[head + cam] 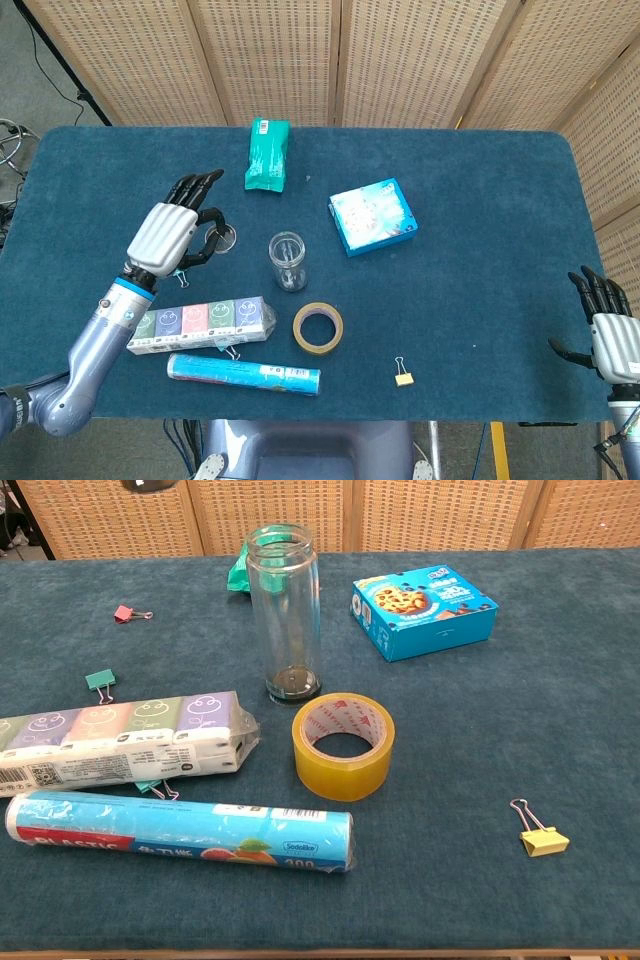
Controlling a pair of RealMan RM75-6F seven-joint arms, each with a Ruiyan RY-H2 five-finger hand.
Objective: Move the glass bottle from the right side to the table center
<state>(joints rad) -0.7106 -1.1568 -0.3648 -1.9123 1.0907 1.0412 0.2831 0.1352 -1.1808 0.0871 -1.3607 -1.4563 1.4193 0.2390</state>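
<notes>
Legibly — "PLASTIC", "Sodalko" on blue roll (180, 836).

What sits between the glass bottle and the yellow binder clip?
The roll of tape lies roughly between the glass bottle and the yellow binder clip, close to the bottle. Past it the cloth is bare. Both views show this.
</notes>
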